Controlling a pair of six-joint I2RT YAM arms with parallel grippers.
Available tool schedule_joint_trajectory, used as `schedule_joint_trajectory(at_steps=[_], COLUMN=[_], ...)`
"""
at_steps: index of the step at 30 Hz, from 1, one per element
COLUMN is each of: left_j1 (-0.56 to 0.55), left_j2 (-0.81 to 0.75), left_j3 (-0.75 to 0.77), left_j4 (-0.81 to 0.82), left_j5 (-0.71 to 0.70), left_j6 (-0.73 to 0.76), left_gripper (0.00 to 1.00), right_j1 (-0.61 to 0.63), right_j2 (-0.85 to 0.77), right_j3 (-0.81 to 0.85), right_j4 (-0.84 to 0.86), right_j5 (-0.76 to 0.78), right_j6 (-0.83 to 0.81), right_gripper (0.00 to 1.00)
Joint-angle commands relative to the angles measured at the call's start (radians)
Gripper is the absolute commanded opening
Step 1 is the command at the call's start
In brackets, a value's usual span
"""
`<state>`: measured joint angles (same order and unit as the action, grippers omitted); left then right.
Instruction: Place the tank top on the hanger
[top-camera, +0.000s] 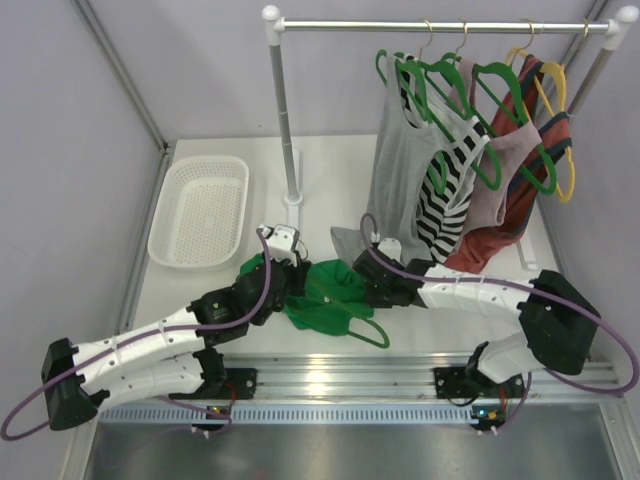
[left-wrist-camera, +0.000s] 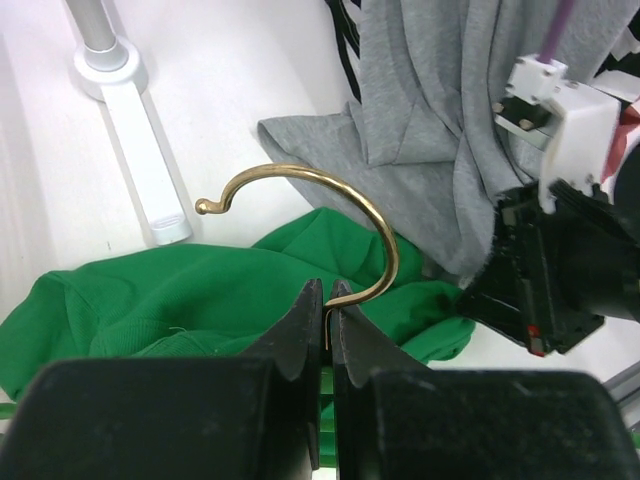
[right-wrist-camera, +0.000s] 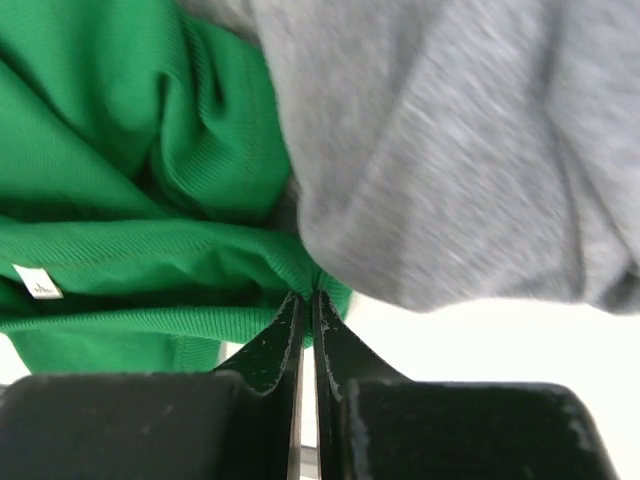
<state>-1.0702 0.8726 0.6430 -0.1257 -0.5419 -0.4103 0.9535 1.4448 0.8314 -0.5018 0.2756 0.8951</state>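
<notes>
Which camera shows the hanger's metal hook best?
The left wrist view: the whole brass hook curves over the tank top, its stem pinched in the left jaws. The top view shows the hanger's green frame and, only small, its hook; the right wrist view, just fabric.

- Tank top (top-camera: 325, 290) lies on the table (top-camera: 320, 170), between my left gripper (left-wrist-camera: 325, 290) and right gripper (right-wrist-camera: 307, 298).
- Hanger (left-wrist-camera: 393, 255): hook pinched in my left gripper.
- Basket (top-camera: 212, 161) behind-left; rail (top-camera: 440, 27) behind-right.

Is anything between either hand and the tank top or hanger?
Nothing visible. The left hand is shut on the hanger at its hook, and the right hand is shut on the tank top at its edge. The grey top hangs right beside that grip, against the tank top.
</notes>
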Motion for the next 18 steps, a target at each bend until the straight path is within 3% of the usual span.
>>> schedule_joint_trajectory(at_steps=[1,9,18], left_j1=[-0.005,-0.005,-0.005], left_j2=[-0.027,0.015,0.045], left_j3=[0.02,0.07,0.077], left_j4=[0.078,-0.025,-0.052], left_j5=[-0.082,-0.3,-0.383], left_j6=[-0.024,-0.12,-0.133], left_gripper=[0.0,0.0,0.0], right_j1=[-0.001,-0.001,-0.012], right_j2=[-0.093,-0.24,-0.339], right_j3=[-0.041,-0.124,-0.127], right_j4=[0.016,-0.001,-0.076], right_j5=[0.008,0.022,0.057], right_j6=[0.016,0.042,0.039], right_gripper=[0.0,0.0,0.0])
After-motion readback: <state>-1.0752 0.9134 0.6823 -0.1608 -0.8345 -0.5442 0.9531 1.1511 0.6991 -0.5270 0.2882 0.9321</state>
